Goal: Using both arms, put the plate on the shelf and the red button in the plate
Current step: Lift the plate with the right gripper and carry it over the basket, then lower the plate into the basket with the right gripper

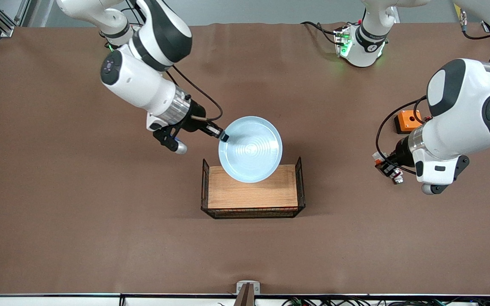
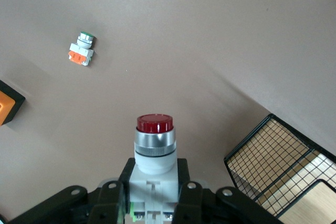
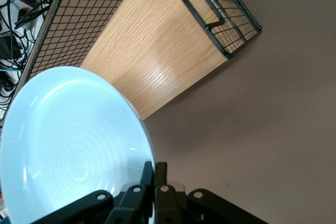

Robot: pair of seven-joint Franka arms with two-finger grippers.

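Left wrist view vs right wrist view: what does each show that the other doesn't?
Left wrist only: the left gripper shut on the red button, a stubby white part with a green top, an orange box's corner. Right wrist only: the right gripper shut on the plate rim, held over the rack's wooden top. Both: the wire rack and the brown table.

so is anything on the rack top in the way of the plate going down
Nothing visible. The right gripper holds the plate by its rim over the rack, whose wooden top shows bare. The left gripper holds the red button well off, toward the left arm's end.
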